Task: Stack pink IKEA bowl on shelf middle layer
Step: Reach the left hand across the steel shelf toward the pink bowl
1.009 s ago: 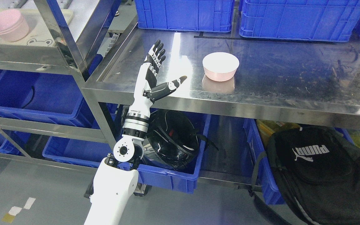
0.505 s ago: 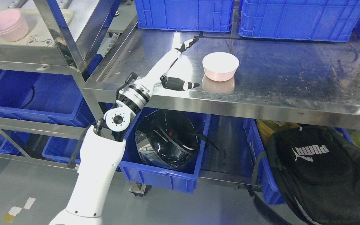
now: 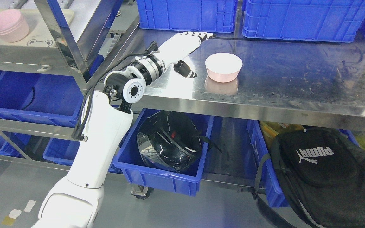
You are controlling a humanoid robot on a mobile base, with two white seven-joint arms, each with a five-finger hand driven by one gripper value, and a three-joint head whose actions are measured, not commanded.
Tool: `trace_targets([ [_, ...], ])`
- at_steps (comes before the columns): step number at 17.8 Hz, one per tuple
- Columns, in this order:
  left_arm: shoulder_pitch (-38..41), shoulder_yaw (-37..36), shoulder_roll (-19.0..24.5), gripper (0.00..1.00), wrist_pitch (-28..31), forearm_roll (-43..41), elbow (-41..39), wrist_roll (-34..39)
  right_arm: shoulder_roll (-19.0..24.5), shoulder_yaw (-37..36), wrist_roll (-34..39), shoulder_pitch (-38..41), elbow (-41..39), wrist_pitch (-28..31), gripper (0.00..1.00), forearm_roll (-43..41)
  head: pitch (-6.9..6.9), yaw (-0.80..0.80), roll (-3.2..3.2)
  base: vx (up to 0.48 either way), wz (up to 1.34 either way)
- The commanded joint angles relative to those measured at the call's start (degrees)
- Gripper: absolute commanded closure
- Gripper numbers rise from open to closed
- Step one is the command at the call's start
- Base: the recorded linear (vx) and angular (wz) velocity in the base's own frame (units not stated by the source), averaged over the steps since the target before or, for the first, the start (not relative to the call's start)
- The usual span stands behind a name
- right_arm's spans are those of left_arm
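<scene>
Plastic pink bowl [image 3: 223, 67], round, sits on scuffed steel table [image 3: 280, 79]; left hand [image 3: 185, 50] spread beside it, seemingly apart.

There is one view, from the robot's head. It looks down and forward at a metal table [image 3: 265, 95] from close by. A shelf [image 3: 27, 53] shows at the left, the floor [image 3: 227, 209] at the bottom.

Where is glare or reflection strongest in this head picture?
Head view: strongest glare on the steel table beside the left hand; the pink bowl is mirrored faintly below itself; the helmet shows small highlights.
</scene>
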Motion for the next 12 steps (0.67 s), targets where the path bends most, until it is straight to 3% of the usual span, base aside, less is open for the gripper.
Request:
trace_targets([
  [1, -3.3, -5.8, -4.1, 0.00, -0.5, -7.4, 6.4, -0.7, -1.0, 0.0, 0.0, 1.3, -1.0, 0.0, 0.00, 0.0, 0.00, 0.00, 0.00, 0.000, 0.00],
  [3, -3.5, -7.6, -4.1, 0.01, -0.2, -8.0, 6.9, -1.9, -1.0, 0.0, 0.0, 1.3, -1.0, 0.0, 0.00, 0.0, 0.00, 0.00, 0.00, 0.000, 0.00],
  [8, -12.1, -11.9, -4.1, 0.06, -0.5, -9.1, 18.4, -3.4, -1.0, 0.0, 0.0, 1.3, -1.0, 0.0, 0.00, 0.0, 0.00, 0.00, 0.00, 0.000, 0.00],
  [12, -14.9, -15.4, -4.1, 0.09, -1.3, -4.3, 27.0, -2.6, -1.0, 0.0, 0.0, 1.3, -1.0, 0.0, 0.00, 0.0, 0.00, 0.00, 0.00, 0.000, 0.00],
])
